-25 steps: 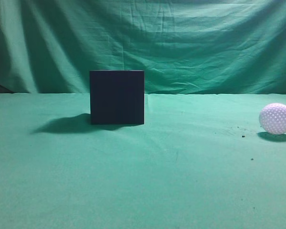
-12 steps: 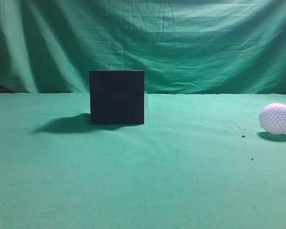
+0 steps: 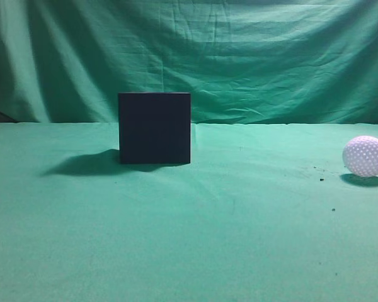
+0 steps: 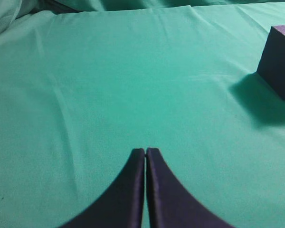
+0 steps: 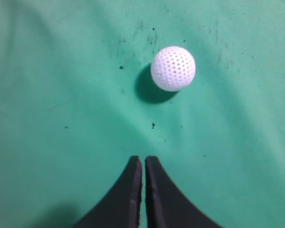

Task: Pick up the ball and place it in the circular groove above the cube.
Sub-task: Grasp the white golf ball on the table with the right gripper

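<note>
The white dimpled ball (image 3: pixel 365 156) rests on the green cloth at the far right of the exterior view. It also shows in the right wrist view (image 5: pixel 173 68), ahead of my right gripper (image 5: pixel 143 158) and slightly to its right. That gripper is shut and empty. The black cube (image 3: pixel 155 128) stands upright left of centre. Its corner shows at the right edge of the left wrist view (image 4: pixel 278 61). My left gripper (image 4: pixel 145 151) is shut and empty, well to the left of the cube. The cube's top groove is hidden. Neither gripper shows in the exterior view.
A green cloth covers the table (image 3: pixel 227 226) and hangs as a wrinkled backdrop (image 3: pixel 239 56) behind. Small dark specks (image 3: pixel 321 179) lie on the cloth near the ball. The cube casts a shadow to its left (image 3: pixel 82 165).
</note>
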Robot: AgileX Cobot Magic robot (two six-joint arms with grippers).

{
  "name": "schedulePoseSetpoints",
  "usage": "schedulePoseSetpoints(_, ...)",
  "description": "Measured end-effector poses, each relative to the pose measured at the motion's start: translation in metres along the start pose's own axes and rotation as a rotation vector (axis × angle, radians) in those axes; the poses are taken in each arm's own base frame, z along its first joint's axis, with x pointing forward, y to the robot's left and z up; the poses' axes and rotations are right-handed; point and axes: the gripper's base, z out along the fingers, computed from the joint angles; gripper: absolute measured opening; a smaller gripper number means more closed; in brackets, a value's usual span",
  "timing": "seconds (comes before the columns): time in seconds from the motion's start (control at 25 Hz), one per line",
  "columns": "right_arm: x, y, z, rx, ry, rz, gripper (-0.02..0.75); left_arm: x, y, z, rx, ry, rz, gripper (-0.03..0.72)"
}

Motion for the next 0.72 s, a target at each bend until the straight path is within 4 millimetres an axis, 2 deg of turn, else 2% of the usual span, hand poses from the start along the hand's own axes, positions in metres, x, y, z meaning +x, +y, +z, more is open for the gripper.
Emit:
schedulePoseSetpoints(0.04,-0.005,-0.001,0.004,0.009,0.012,0.011,0.0,0.0,0.0,0.0,0.0,0.0,0.0,0.0)
schedulePoseSetpoints(0.12,-0.015,-0.004,0.016,0.019,0.044,0.033,0.047,0.0,0.0,0.0,0.0,0.0,0.0,0.0)
schedulePoseSetpoints(0.28,-0.034,-0.007,0.038,0.023,0.081,0.047,0.361,0.0,0.0,0.0,0.0,0.0,0.0,0.0)
schedulePoseSetpoints(0.4,-0.046,-0.01,0.055,0.027,0.083,0.051,0.55,0.0,0.0,0.0,0.0,0.0,0.0,0.0)
schedulePoseSetpoints(0.44,-0.05,-0.011,0.061,0.03,0.085,0.05,0.578,0.0,0.0,0.0,0.0,0.0,0.0,0.0)
schedulePoseSetpoints(0.72,-0.062,-0.017,0.099,0.043,0.153,0.039,0.571,0.0,0.0,0.0,0.0,0.0,0.0,0.0)
